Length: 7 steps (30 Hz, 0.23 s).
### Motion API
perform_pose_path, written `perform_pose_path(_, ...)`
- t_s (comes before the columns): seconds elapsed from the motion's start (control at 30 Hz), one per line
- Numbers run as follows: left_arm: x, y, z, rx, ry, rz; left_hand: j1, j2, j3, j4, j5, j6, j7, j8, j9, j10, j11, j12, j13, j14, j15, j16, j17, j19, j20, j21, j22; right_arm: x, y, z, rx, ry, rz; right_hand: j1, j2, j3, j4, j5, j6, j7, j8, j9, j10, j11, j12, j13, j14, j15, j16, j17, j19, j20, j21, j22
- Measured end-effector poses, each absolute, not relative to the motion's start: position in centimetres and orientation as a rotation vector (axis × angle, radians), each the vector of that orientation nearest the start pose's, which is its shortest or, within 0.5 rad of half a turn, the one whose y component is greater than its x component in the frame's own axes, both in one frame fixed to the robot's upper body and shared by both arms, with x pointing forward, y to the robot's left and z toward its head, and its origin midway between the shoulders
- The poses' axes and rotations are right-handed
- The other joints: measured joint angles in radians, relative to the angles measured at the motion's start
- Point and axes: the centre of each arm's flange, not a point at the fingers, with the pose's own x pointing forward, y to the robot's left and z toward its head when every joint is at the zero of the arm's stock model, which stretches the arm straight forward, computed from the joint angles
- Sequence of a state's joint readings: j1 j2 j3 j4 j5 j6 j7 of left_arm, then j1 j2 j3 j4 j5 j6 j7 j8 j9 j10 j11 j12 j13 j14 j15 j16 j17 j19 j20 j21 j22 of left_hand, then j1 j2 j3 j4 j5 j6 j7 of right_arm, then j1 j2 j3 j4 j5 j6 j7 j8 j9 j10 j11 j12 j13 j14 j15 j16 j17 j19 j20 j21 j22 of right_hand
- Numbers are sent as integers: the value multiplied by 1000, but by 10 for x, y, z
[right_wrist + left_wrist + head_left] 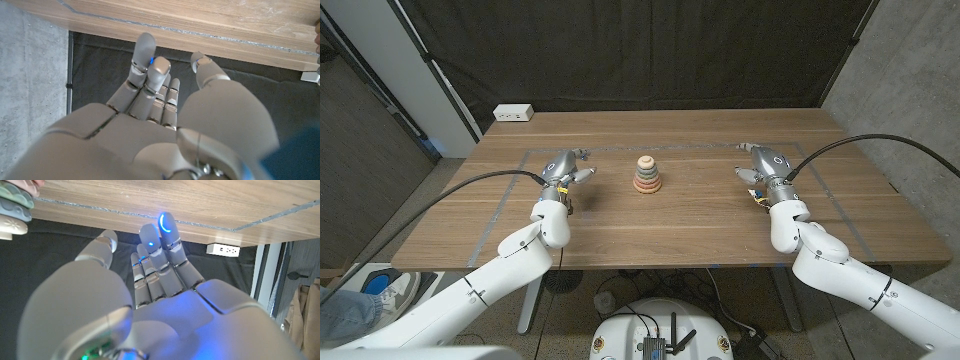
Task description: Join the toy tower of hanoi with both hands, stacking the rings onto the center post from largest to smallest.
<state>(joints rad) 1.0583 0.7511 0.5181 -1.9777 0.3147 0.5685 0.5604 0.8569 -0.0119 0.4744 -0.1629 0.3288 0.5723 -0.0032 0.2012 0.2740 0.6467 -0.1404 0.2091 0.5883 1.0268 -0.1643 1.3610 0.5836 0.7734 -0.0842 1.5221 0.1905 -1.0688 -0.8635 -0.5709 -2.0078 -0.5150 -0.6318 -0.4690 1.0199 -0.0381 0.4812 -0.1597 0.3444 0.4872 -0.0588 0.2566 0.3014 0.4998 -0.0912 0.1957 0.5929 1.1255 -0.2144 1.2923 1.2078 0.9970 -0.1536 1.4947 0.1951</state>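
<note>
The toy tower point(647, 175) stands near the middle of the wooden table point(680, 220), its pastel rings stacked on the post with the widest at the base and a small pale one on top. Part of that stack point(12, 210) shows at the edge of the left wrist view. My left hand point(563, 170) waits to the tower's left, fingers extended and apart, holding nothing. My right hand point(763, 165) stands well to the tower's right, fingers partly bent and empty. Both wrist views look along the palms of my left hand point(150, 295) and my right hand point(160, 115).
A white power strip point(513, 113) lies at the table's far left corner, also seen as the white power strip point(223, 249). Thin tape lines point(505, 195) mark a rectangle on the tabletop. A dark curtain hangs behind the table.
</note>
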Motion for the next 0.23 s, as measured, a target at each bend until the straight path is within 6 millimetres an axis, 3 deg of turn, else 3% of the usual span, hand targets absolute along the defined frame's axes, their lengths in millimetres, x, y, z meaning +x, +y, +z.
perform_pose_path(0.23, 549, 256, -43, 1014, -539, 461, 0, 0, 0, 0, 0, -2, -2, 0, 0, -1, 0, 0, 0, 0, 0, 0, -5, 0, 0, 0, 0, 539, -266, -49, -1304, -547, -481, -5, 5, -3, 3, 0, 0, 0, 0, 0, 0, 0, 0, -5, 0, 0, 0, 0, -9, 2, 0, 0)
